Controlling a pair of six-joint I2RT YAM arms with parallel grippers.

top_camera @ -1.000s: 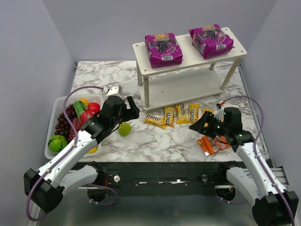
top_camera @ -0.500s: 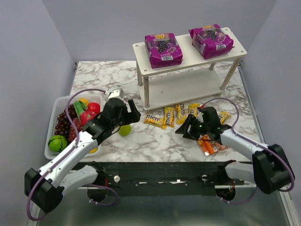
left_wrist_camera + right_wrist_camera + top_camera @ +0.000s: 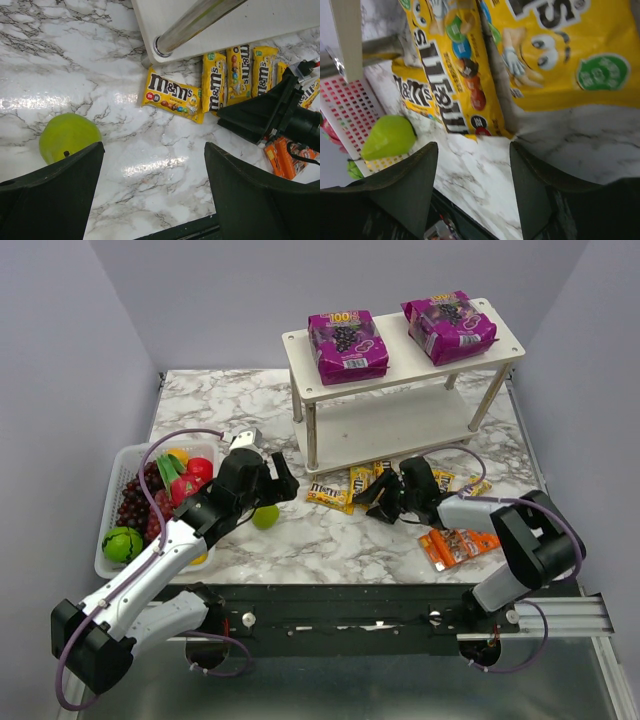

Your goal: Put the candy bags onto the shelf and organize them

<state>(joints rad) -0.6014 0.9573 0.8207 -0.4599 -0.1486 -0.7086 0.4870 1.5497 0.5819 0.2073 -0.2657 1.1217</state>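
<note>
The purple pouches [image 3: 347, 345] were seen lying on the top tier of the shelf [image 3: 398, 348], while the yellow packets [image 3: 172, 95] were spread on the table [image 3: 220, 400] just before its lower tier. The right pincer [image 3: 472, 146] was held open, low over these packets. The left pincer [image 3: 154, 146] was spread wide above the marble beside a green pear [image 3: 67, 136]. The orange pack [image 3: 458, 545] was found near the table's front edge.

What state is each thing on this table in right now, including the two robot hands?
shelf, upright, lower tier bare.
purple pouches, lying on its top tier.
yellow packets, flat on the table, not shelved.
orange pack, flat on the table.
left hand, open, empty.
right hand, open, empty, low over the yellow packets.
green pear, loose on the table.
fruit basket, filled with fruit.
</note>
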